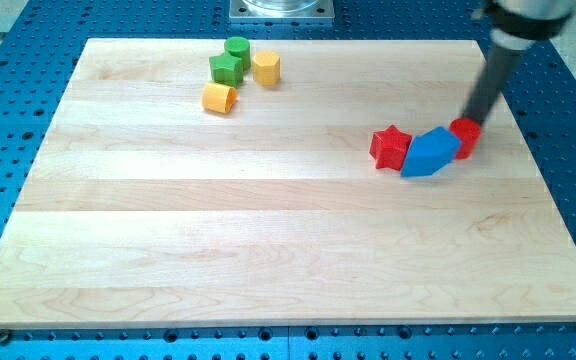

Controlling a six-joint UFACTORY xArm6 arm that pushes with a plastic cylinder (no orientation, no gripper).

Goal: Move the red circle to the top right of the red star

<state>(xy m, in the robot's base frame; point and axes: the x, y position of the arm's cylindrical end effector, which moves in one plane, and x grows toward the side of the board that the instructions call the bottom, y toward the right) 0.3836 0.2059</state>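
Observation:
The red star (390, 147) lies at the board's right, a little above the middle. A blue block (430, 152) sits against its right side. The red circle (465, 136) touches the blue block's upper right end. My tip (471, 117) is just above the red circle, at its top edge, with the rod rising toward the view's top right.
A cluster at the view's top left holds a green circle (236, 48), a green star (226, 69), a yellow hexagon-like block (266, 67) and a yellow block (219, 98). The wooden board (268, 250) sits on a blue perforated table.

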